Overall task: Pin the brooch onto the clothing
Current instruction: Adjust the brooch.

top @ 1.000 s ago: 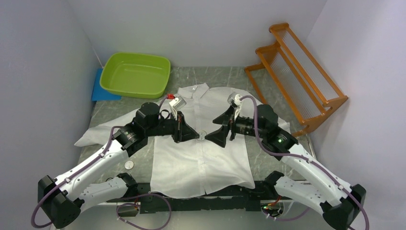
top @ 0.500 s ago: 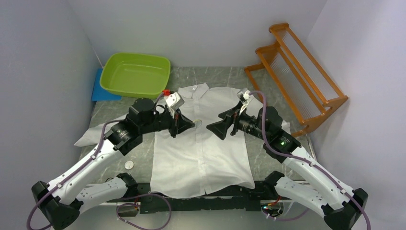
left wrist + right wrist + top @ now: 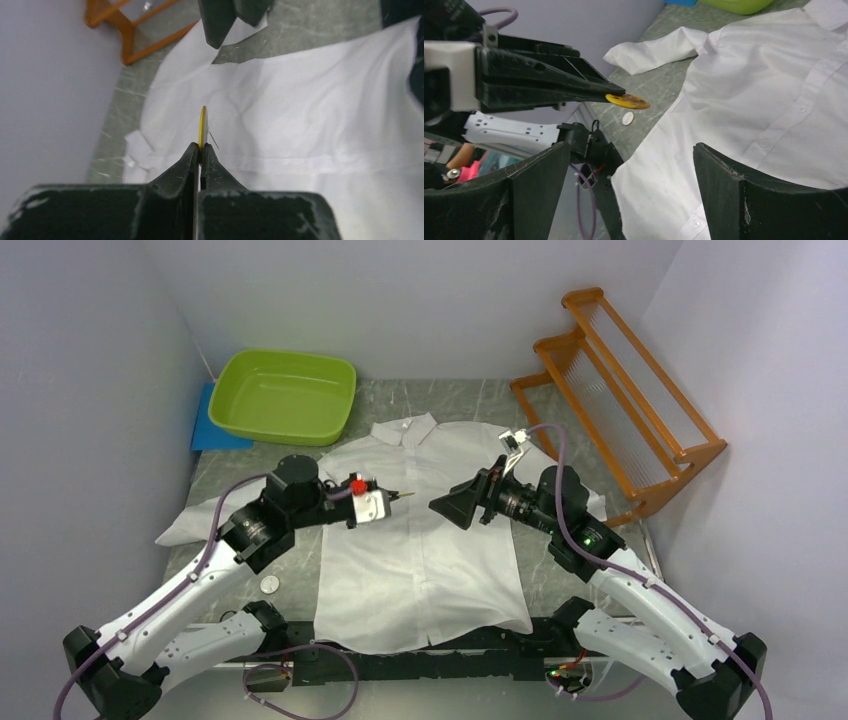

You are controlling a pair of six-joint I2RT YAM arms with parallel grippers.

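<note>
While clear of shirt [image 3: 420, 550], brooch [image 3: 203, 126] edge-on.

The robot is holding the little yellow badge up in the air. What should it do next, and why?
Probably pass the brooch to the right gripper in the air. The left gripper pinches the brooch above the fabric, not touching it, thin pin sticking out. The right gripper is open and empty, free to take the brooch.
</note>
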